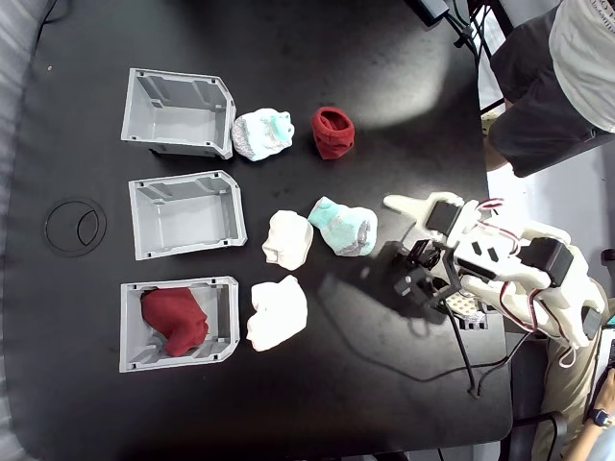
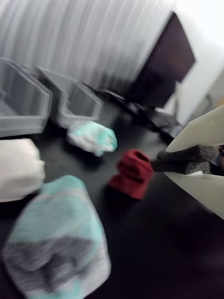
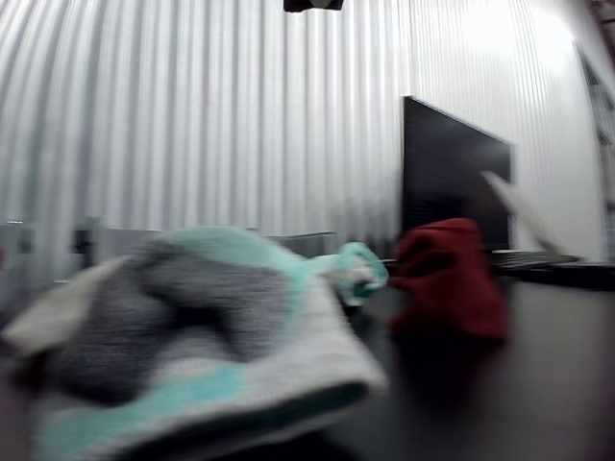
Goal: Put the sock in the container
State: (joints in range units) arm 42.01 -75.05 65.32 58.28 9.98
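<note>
The dark red sock [image 1: 332, 132] sits balled up on the black table [image 1: 317, 38], right of the upper bin; it also appears in the wrist view [image 2: 134, 173] and the other view [image 3: 447, 279]. Three grey containers stand in a column at the left of the fixed view: upper [image 1: 144, 130], middle [image 1: 154, 245], lower [image 1: 130, 355]. The lower one holds another dark red sock [image 1: 175, 320]. My gripper [image 1: 404, 279] hovers at the right, well away from the loose sock. In the wrist view its foam-padded jaws [image 2: 158, 164] are pressed together with nothing held.
Two white-and-mint socks [image 1: 262, 133] [image 1: 342, 226] and two white socks [image 1: 286, 239] [image 1: 277, 312] lie between bins and arm. One mint sock [image 2: 58, 243] is close below the wrist camera. A seated person [image 1: 557, 77] is beyond the table's top-right corner. Cables [image 1: 461, 355] trail near the arm base.
</note>
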